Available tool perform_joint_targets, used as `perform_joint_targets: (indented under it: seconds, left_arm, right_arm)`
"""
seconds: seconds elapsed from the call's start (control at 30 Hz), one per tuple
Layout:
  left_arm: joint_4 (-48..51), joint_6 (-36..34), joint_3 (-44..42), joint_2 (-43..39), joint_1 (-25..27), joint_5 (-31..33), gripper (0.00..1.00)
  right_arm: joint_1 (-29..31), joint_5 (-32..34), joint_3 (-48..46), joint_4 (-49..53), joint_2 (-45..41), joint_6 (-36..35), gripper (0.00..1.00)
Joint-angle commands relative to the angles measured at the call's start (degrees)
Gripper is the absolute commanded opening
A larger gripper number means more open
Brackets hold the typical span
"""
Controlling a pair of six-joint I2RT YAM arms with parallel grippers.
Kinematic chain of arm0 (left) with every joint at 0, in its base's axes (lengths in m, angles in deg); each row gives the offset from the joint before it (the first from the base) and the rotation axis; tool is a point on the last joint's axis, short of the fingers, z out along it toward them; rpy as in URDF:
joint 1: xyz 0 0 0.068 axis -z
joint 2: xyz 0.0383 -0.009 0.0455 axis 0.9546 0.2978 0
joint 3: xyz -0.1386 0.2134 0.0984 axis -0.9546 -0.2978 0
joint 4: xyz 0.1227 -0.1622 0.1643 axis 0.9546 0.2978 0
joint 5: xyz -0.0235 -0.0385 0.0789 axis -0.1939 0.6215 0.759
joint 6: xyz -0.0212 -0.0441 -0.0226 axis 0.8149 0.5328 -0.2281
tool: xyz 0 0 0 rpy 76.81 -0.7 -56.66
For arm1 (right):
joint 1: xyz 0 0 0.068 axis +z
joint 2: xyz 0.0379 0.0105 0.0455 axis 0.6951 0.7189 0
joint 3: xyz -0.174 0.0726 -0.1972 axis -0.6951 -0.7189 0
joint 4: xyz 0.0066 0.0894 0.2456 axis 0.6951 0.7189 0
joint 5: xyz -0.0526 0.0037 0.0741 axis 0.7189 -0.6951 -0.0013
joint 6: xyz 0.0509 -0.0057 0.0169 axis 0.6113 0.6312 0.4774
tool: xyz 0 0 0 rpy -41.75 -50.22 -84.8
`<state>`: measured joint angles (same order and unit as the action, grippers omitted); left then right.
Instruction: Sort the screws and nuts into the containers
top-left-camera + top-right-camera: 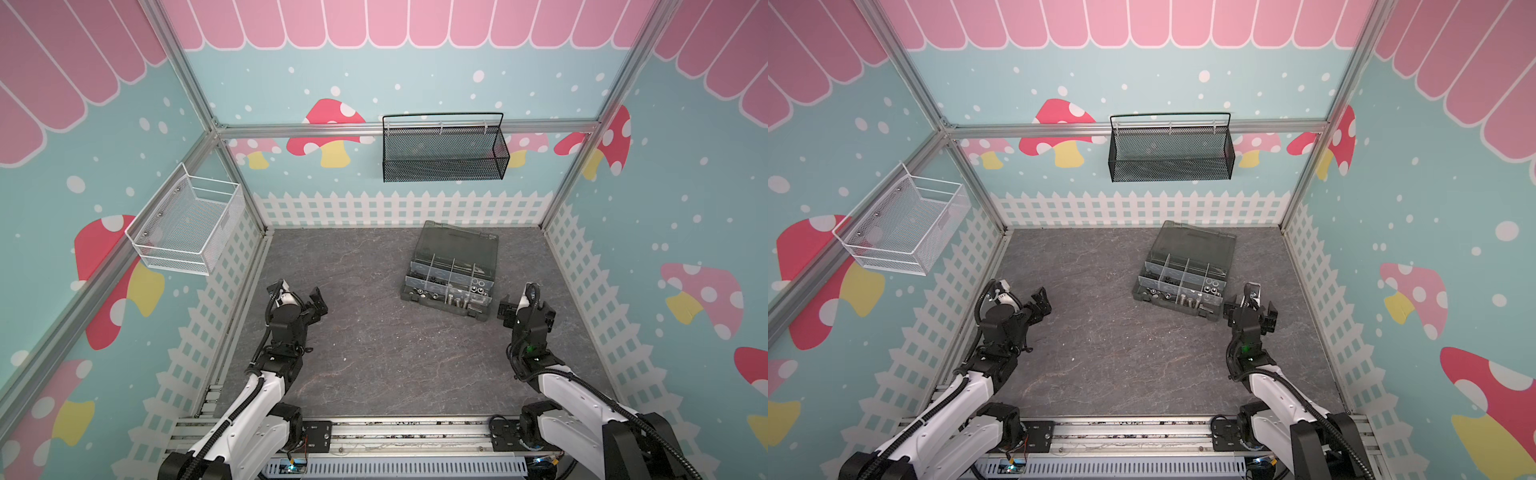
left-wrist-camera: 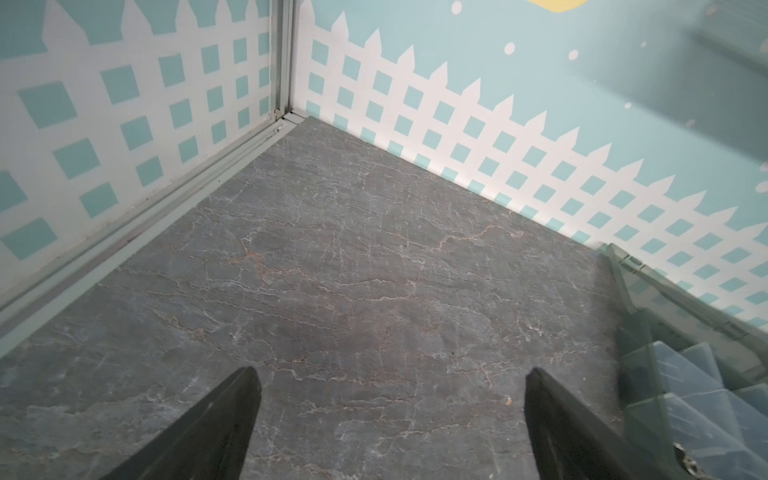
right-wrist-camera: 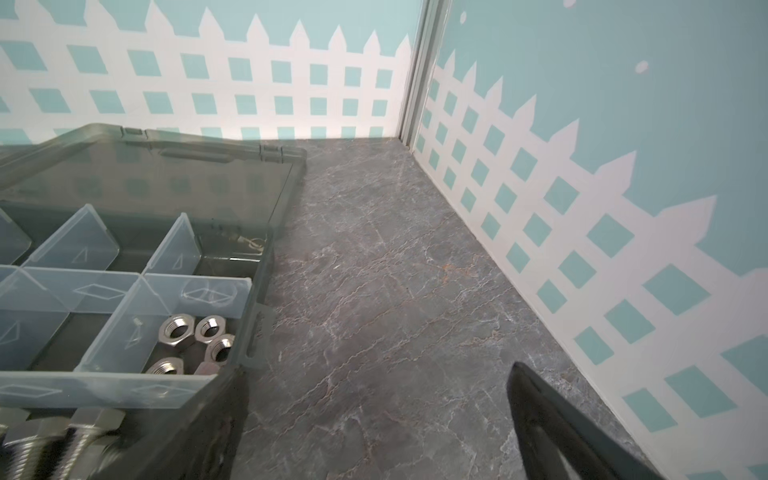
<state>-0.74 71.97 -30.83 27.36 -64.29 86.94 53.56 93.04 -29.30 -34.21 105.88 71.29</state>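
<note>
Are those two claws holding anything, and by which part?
Nothing is held: the left gripper and the right gripper both stand open, with only tabletop showing between them.

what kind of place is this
Probably a staged robot test cell, not a real room: aluminium frame with mushroom-print walls, two robot arms, and an organizer box of nuts and screws.

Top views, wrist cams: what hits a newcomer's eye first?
The open organizer box sits on the table, right of centre, smoky lid tilted back, silver nuts and hex-head screws in its compartments. The left pincer and the right pincer stand open and empty, the right one beside the box's near corner. A black mesh basket hangs on the back wall, a white wire basket on the left wall.
</note>
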Motion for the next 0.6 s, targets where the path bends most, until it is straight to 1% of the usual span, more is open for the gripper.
perform_joint_targets:
  seconds: [0.0, 0.07, 0.1, 0.23, 0.33, 0.43, 0.5, 0.57]
  left_arm:
    - [-12.0, -11.7, -2.7, -0.4, 0.1, 1.7, 1.00]
    - [-17.2, -15.7, -4.6, 1.1, 0.1, 1.2, 1.00]
    - [-19.6, -17.8, -5.3, 2.2, 0.1, -0.7, 1.00]
    - [-25.6, -22.0, -5.6, 8.5, -0.1, -3.1, 1.00]
    - [-27.5, -22.1, -4.4, 14.7, -0.7, -3.5, 1.00]
    - [-33.4, -20.7, -4.3, 21.3, -2.6, -6.7, 1.00]
    - [-34.8, -19.9, -3.3, 23.5, -3.7, -9.4, 1.00]
    - [-37.7, -19.5, -2.5, 26.8, -4.8, -11.0, 1.00]
  right_arm:
    - [-2.6, -3.1, -2.8, -12.9, 0.3, -1.3, 0.98]
    - [-4.4, -4.4, -3.8, -15.2, 1.9, -0.5, 0.98]
    - [-5.4, -5.4, -4.2, -16.7, 3.0, -0.4, 0.98]
    - [-7.9, -7.4, -5.6, -24.2, 8.5, -0.5, 0.98]
    - [-8.8, -8.0, -5.8, -28.3, 11.2, -0.5, 0.98]
    - [-9.3, -9.4, -5.9, -32.4, 13.5, -1.2, 0.98]
    - [-9.5, -10.8, -5.5, -33.9, 14.9, -2.0, 0.98]
    - [-9.6, -12.1, -6.0, -37.6, 17.1, -3.0, 0.98]
